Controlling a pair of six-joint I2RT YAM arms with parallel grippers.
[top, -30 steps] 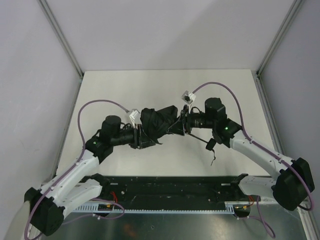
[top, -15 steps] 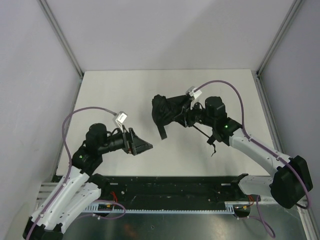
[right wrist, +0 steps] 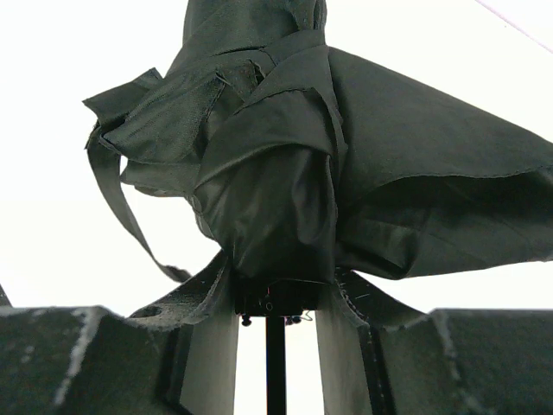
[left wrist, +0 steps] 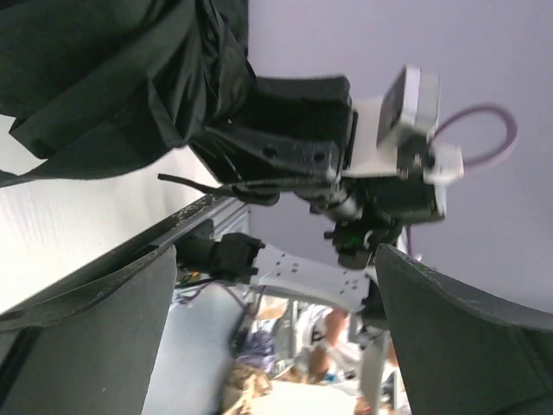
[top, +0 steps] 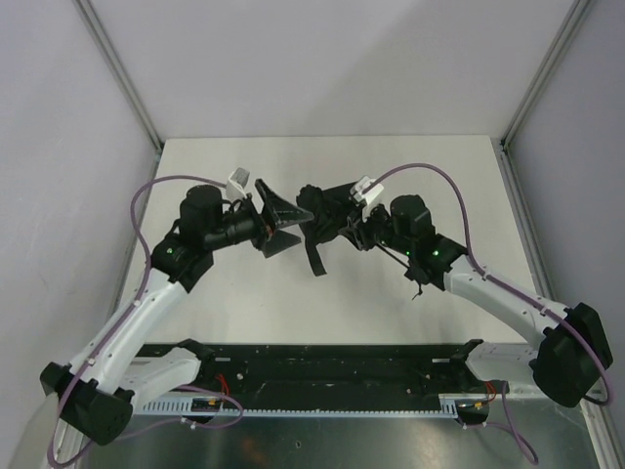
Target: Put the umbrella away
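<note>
Your left gripper [top: 281,227] is wide open and holds nothing. From the top, it sits just left of the umbrella [top: 322,213], which lies left to right; the right gripper [top: 357,227] pinches its right end. From the left wrist, your fingers [left wrist: 86,346] sit below the umbrella [left wrist: 112,78], not touching. From the right wrist, the right gripper [right wrist: 276,346] squeezes the umbrella [right wrist: 276,173] at its bunched base.
</note>
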